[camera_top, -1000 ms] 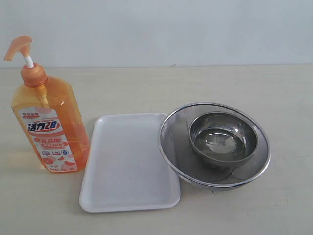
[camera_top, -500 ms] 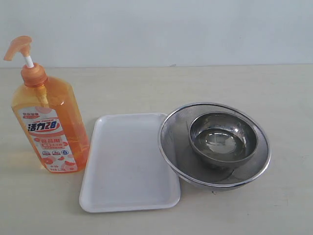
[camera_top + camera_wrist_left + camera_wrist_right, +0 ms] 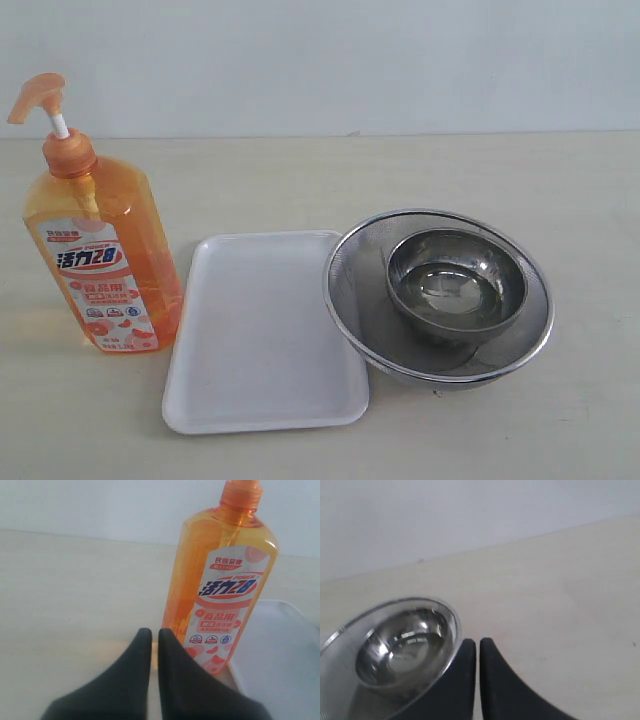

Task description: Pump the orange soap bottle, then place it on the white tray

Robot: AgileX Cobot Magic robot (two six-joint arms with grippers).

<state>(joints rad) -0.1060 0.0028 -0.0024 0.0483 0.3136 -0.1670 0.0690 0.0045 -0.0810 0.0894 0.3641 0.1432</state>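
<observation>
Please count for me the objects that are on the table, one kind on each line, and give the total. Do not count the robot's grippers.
orange soap bottle: 1
white tray: 1
steel mesh strainer: 1
steel bowl, sitting inside the strainer: 1
Total: 4

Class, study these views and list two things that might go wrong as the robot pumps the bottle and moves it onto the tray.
The orange soap bottle is tall and narrow; pressing its off-centre pump head may tip it.
The mesh strainer crowds one edge of the white tray, so setting the bottle down there may knock it.
</observation>
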